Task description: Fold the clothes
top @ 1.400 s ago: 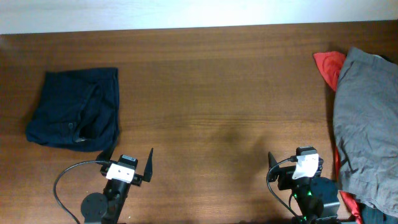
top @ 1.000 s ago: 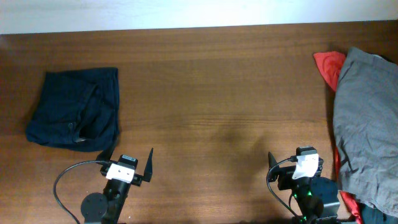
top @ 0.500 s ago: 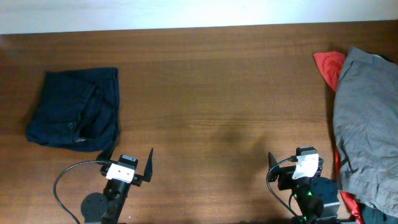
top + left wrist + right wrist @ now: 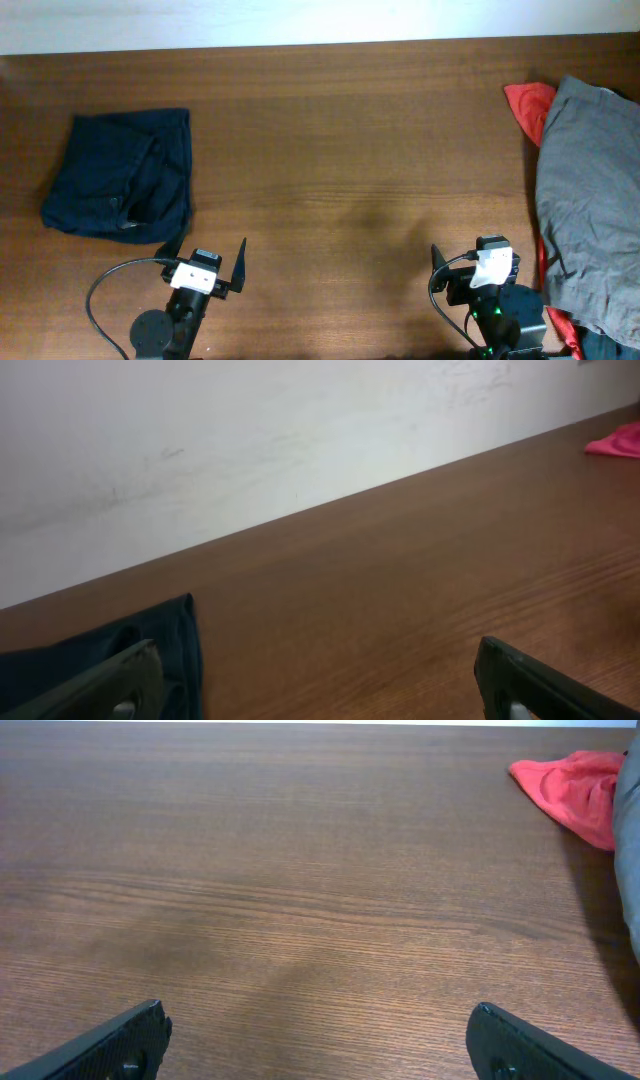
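Brown bench (image 4: pixel 350 150) carries a navy garment (image 4: pixel 120 175) far left, then the left fingers (image 4: pixel 110 685) and right fingers (image 4: pixel 120 1040), both spread wide and empty at the near edge, and rightmost the clothes (image 4: pixel 590 200), wrinkled grey, long axis running far-to-near just right of the right arm, partly covering a red garment (image 4: pixel 527 105).

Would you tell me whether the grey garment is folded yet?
Not folded: the grey garment lies loose and wrinkled at the table's right edge, over a red garment.
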